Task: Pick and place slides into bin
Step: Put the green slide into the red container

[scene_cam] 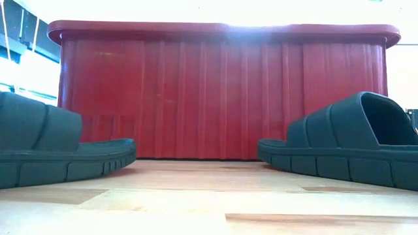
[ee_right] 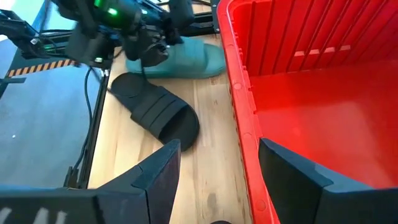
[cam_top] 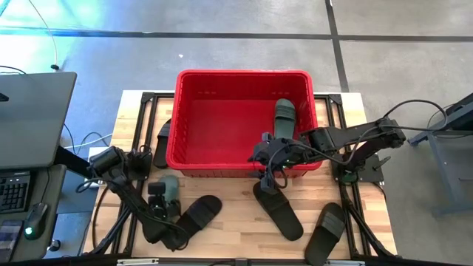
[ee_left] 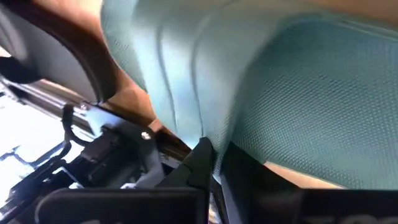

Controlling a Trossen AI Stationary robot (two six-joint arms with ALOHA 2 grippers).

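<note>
The red bin (cam_top: 244,74) stands at the table's far middle, and one sage-green slide (cam_top: 285,117) lies inside it at the right. A second sage-green slide (cam_top: 171,189) lies near the table's left front, and my left gripper (cam_top: 157,201) is shut on it. It also shows in the right wrist view (ee_right: 186,59). My right gripper (cam_top: 267,164) is open and empty. It hovers over the bin's near wall (ee_right: 245,124), one finger on each side of it. Three black slides (cam_top: 196,217) (cam_top: 278,210) (cam_top: 325,233) lie flat on the table in front of the bin. My left gripper pinches the sage-green slide's ribbed strap, at its edge (ee_left: 205,134), between its two fingers. The gripper comes from the table's left side. Whether the slide is lifted off the table, I cannot tell.
Another black slide (cam_top: 162,137) lies between the bin's left wall and the table frame. In the low view two slides (scene_cam: 52,143) (scene_cam: 346,140) lie in front of the bin (scene_cam: 222,91). A desk with a keyboard (cam_top: 15,188) stands left of the table.
</note>
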